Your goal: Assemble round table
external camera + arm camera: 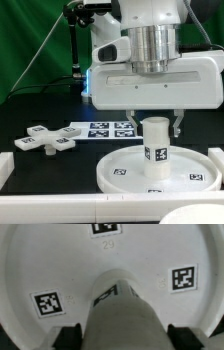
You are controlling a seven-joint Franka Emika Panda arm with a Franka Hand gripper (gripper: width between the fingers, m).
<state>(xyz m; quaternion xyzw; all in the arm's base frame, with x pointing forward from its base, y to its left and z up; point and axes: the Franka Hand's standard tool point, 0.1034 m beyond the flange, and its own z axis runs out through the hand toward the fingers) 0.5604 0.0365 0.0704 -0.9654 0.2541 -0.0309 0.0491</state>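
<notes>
Exterior view: claw closed on upright leg, gripping it near the top; leg's base at middle of disc on dark worktop. Toward that view's left, apart from disc: cross, just beside marker board. Wrist view: leg pinched between both fingers, over tagged disc.

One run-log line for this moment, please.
claw: shut on leg | leg: upright over centre of round disc | cross-shaped piece: lying apart, exterior view's left of disc
</notes>
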